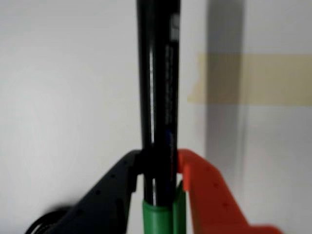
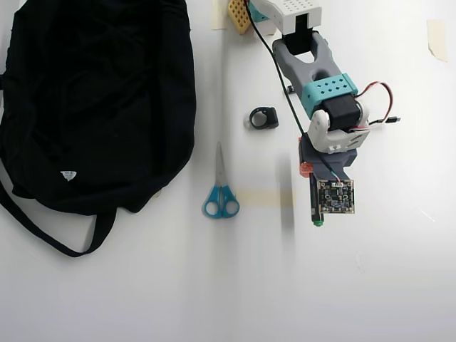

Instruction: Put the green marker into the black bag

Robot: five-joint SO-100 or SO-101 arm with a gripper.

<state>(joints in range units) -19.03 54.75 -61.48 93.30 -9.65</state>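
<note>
In the wrist view the gripper [image 1: 158, 173] has its black and orange fingers closed tight around the green marker [image 1: 158, 97], barrel running straight up from the jaws above the white table [image 1: 68, 97], while in the overhead view the black bag [image 2: 92, 100] lies well off to its left, beyond the scissors [image 2: 220, 192]

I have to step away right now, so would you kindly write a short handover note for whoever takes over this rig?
Gripper: shut on the green marker, black finger on one side of the barrel, orange finger on the other, just beyond the green cap.
In the overhead view the marker's small green end pokes out under the wrist camera board, right of the scissors.
Black bag: far left in that view, nothing of the marker in it.
Done: marker gripped.
Left: carry it across to the bag and release it inside.
</note>
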